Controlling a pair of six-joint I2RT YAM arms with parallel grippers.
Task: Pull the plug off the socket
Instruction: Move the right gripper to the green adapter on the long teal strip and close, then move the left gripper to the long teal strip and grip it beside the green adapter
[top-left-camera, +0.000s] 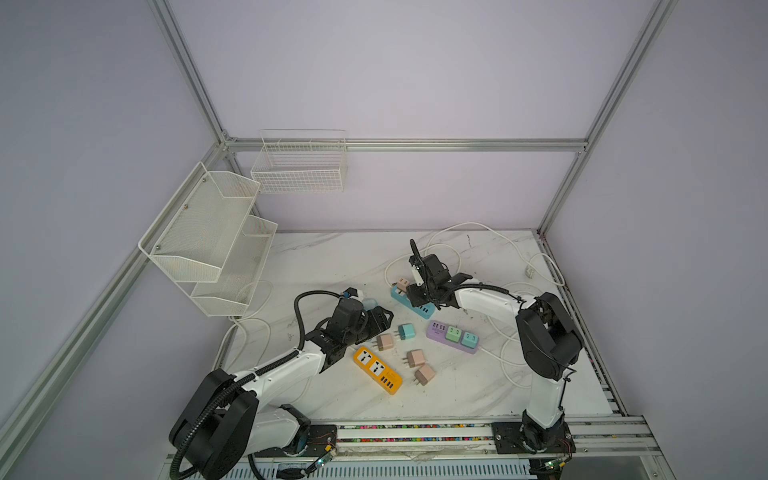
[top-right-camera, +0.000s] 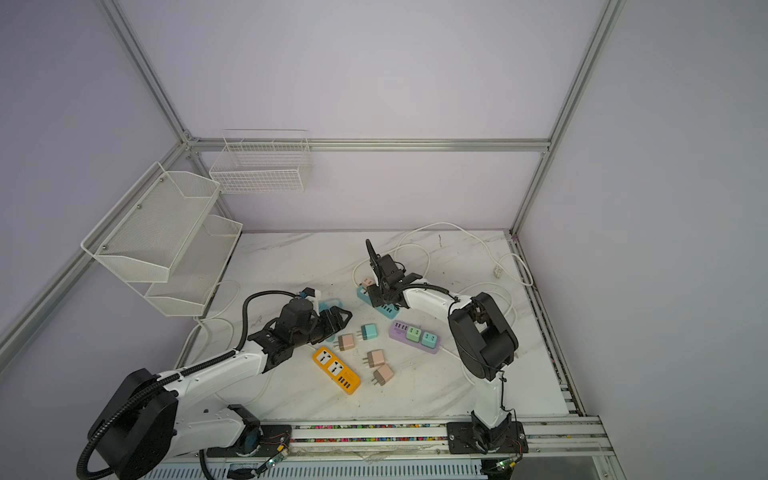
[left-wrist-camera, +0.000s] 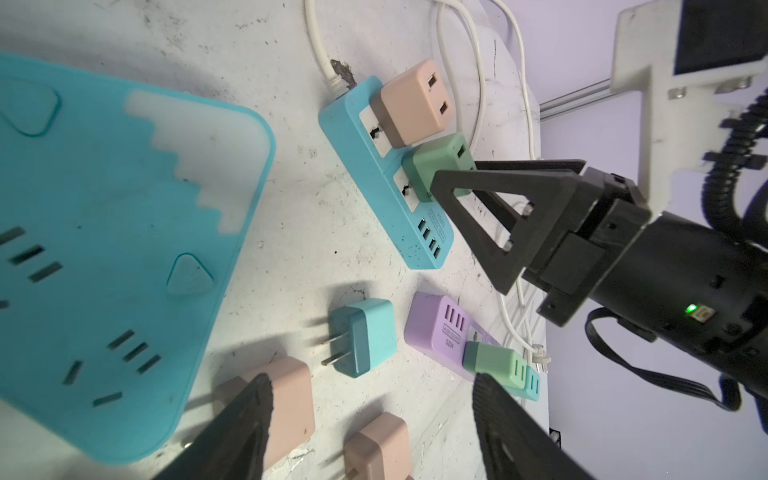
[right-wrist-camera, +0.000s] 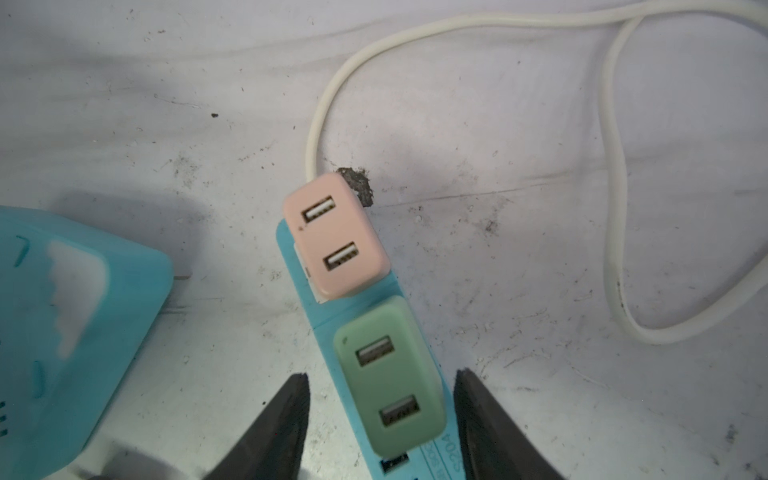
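- Currently the right hand (right-wrist-camera: 381, 376) sits low over the blue power strip (left-wrist-camera: 374, 178), fingers spread to either side of the green plug (left-wrist-camera: 440, 166).
- Green plug is seated in the strip's socket nearest the USB ports. A sliver of strip shows between one finger and the plug; the other finger is just beside it. No pinch yet.
- Pink plug (right-wrist-camera: 336, 241) is seated in the neighbouring socket, just beside the green one.
- Strip lies flat on the desk (top-left-camera: 332, 257), toward the back and about midway across in both top views. White cord (right-wrist-camera: 615, 166) leaves its far end.
- Left hand (left-wrist-camera: 370, 380) is spread wide and holds nothing. It hovers beside a big teal socket block (left-wrist-camera: 104, 249).
- Loose pink plug (top-left-camera: 385, 341) and loose teal plug (top-left-camera: 406, 331) lie just beside the left hand.
- Orange strip (top-left-camera: 377, 370) and purple strip (top-left-camera: 452, 336) lie nearer the desk's front.
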